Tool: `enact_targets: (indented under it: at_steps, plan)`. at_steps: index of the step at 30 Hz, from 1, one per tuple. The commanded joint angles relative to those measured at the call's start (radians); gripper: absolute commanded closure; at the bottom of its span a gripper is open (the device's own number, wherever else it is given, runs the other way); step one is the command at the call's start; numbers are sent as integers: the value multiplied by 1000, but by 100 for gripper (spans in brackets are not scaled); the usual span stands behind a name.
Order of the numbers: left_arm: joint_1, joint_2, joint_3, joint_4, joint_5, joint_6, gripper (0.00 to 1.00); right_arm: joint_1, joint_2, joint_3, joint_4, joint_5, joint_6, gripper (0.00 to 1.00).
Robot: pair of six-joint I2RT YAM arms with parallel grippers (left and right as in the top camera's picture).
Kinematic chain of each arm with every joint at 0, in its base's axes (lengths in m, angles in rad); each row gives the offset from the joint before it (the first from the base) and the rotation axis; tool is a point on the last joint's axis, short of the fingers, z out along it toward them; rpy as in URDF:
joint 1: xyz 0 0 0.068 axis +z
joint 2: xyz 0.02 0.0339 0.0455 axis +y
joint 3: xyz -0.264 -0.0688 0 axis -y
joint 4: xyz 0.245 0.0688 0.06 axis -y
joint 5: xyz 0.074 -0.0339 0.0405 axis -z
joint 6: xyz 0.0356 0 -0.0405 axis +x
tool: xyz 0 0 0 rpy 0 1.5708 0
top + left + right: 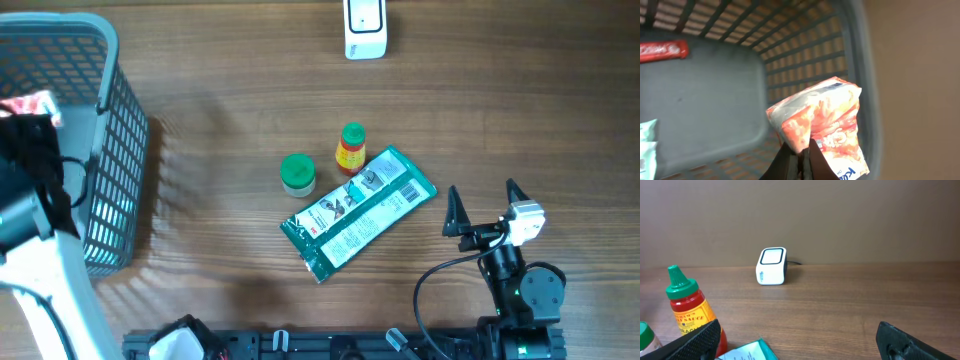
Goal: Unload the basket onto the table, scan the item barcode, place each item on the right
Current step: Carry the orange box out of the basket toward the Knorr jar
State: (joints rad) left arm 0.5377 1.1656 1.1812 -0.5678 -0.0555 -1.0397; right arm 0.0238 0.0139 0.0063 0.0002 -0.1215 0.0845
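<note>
1. Gripping an orange-and-white snack packet (820, 120), the left tool (800, 156) is closed, its fingers pinching the packet's near lower edge.
2. The packet's long axis runs away from the fingertips and leans to their right, so its far crimped end points toward the side wall of the grey basket (840, 55).
3. A strip of blue print sits at the packet's near right corner, beside the fingers; I cannot tell which face carries the barcode.
4. Packet and left tool hang over the inside of the basket. Below and left of the tool, on the basket floor, lie a red wrapped bar (662, 50) and some pale teal packets (647, 147).
5. From overhead, only a bit of the packet (30, 104) shows above the dark left arm, within the basket (112, 60) rim.
6. The right tool (481, 186) is wide open and holds nothing, well above the bench (520, 90), its fingers spread.
7. Straight ahead of the right tool and well apart from it, the white scanner (772, 266) stands on the bench with its window turned toward the tool.
8. Ahead and left of the right tool are a green-capped sauce bottle (687, 310), upright, and a green-lidded jar (297, 173).
9. Nearer to the right tool, a green pouch (358, 212) lies flat, its long axis diagonal, one end toward the tool.
</note>
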Motion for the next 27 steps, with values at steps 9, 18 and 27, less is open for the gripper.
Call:
enact_targets:
  at_steps: [9,18,27]
  plan:
    - [-4,-203,18,4,217,43,96,4,-3,-1,5,18,-6,1]
    - [-166,-208,18,-15,372,175,96,4,-3,-1,5,18,-6,0]
    - [-468,-167,17,-194,150,251,96,4,-3,-1,5,18,-6,0]
